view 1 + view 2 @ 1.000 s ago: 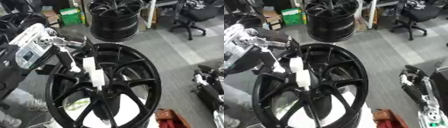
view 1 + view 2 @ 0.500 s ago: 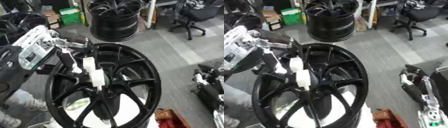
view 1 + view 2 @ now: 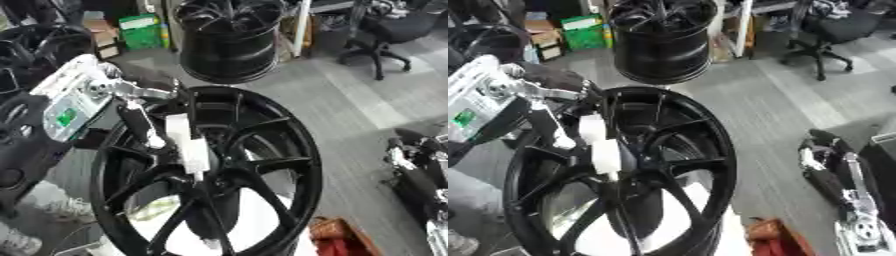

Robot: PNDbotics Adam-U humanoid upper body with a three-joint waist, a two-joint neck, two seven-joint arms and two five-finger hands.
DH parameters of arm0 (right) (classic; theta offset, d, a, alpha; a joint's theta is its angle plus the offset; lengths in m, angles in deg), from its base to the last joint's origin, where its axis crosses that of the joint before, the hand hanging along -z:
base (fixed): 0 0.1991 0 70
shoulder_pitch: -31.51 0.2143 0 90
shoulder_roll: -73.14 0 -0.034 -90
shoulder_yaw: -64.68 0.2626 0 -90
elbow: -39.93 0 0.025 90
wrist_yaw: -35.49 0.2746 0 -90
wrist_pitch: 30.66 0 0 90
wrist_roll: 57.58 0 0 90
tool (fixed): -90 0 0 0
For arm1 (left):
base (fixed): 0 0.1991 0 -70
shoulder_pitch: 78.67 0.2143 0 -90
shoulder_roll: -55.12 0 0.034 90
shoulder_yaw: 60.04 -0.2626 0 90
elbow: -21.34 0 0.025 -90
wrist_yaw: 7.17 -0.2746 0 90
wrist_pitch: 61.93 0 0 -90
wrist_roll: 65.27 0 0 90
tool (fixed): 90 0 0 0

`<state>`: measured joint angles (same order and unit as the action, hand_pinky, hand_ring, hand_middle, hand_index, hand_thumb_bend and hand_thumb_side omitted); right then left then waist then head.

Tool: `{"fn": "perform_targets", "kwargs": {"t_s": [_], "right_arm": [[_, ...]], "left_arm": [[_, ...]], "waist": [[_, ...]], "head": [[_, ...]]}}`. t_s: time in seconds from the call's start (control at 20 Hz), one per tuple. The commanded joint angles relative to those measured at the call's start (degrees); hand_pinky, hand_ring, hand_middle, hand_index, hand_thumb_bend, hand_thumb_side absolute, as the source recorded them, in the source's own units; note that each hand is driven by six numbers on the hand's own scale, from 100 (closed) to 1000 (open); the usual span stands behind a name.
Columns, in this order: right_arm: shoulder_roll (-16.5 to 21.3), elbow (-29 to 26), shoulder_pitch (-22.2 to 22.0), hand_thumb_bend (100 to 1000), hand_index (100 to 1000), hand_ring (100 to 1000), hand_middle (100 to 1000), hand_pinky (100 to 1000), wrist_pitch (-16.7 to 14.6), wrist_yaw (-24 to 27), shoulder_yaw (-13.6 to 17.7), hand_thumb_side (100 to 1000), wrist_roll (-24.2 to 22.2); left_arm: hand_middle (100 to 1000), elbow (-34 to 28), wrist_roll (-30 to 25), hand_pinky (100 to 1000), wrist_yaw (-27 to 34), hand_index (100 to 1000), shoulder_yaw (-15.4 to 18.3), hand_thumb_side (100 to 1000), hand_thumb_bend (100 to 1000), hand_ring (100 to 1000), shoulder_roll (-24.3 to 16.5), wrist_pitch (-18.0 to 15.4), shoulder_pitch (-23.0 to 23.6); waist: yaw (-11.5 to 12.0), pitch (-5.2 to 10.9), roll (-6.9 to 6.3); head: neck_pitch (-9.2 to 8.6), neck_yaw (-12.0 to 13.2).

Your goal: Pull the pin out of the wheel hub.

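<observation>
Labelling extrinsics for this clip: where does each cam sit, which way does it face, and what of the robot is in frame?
Left eye view: in the head, looking down and forward at the black wheel; left hand reaches in from the left, right hand idle at the right edge.
Right eye view: same head, set slightly right, same downward aim; more of the right arm shows.
Shared: the wheel, the white pin at its hub, the second wheel behind.
</observation>
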<state>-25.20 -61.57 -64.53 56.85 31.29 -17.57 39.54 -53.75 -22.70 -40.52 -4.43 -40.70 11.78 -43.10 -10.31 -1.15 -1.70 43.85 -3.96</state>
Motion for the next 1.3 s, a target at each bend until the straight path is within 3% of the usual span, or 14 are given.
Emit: {"fn": "perform_targets", "kwargs": {"t_s": [0.05,0.6,0.85,0.95,1.3], "right_arm": [[0.5,-0.5,0.7,100,783,524,641,641,-0.1,0.1,0.1,345,-0.1],[0.4,-0.5,0.9,100,783,524,641,642,-0.1,0.1,0.1,345,-0.1],[0.4,-0.4,0.9,100,783,524,641,642,-0.1,0.1,0.2,343,0.0],[0.4,-0.4,0.9,100,783,524,641,642,-0.1,0.1,0.2,346,0.0],[0.4,-0.4,0.9,100,783,524,641,642,0.0,0.1,0.2,344,0.1]], "left_arm": [[748,0.0,-4.5,658,-0.2,798,0.3,256,330,626,-0.2,-4.9,-0.8],[691,0.5,-4.5,577,0.1,764,0.1,203,268,530,0.5,-4.9,-0.7],[600,0.8,-4.5,544,0.5,708,0.1,103,153,494,0.7,-4.9,-0.8],[551,0.6,-4.5,528,1.1,676,0.3,111,100,465,0.7,-4.8,-0.9],[476,-1.3,-4.5,495,4.9,606,1.4,177,100,406,0.1,-3.3,-1.4]], "waist": [[-0.1,0.31,0.26],[-0.4,0.23,0.27],[-0.4,0.21,0.29],[-0.4,0.22,0.29],[-0.3,0.28,0.35]], "head": [[0.27,0.0],[0.27,0.0],[0.27,0.0],[0.27,0.0],[0.27,-0.1]]}}
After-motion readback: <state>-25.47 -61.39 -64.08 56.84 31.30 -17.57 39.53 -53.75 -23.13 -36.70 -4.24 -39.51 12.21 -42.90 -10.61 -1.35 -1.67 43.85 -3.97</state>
